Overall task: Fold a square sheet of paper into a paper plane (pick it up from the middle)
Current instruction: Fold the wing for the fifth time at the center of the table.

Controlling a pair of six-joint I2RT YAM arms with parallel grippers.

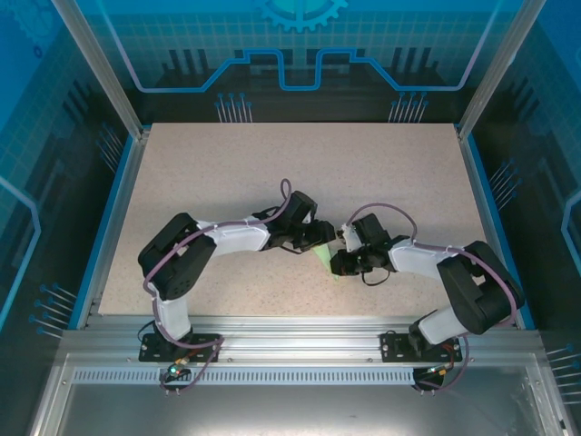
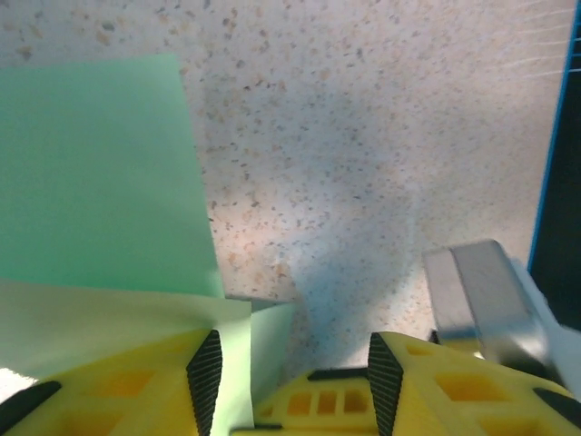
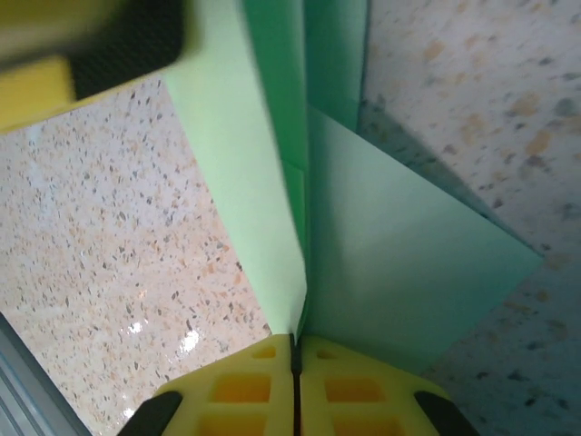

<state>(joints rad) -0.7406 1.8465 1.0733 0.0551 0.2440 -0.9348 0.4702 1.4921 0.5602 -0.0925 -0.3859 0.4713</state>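
The thin, pale mint-green square sheet of paper sits just nearward of the middle of the speckled beige tabletop, part of it flat on that tabletop and a folded crease standing up from it. The right gripper is clenched on the raised crease, while the left gripper has its jaws apart, a loose paper edge lying beside one black pad. With one narrow pinch holding, a sideways pull across the tabletop would likely skew the crease, and the released finger could snag and crumple the flap.
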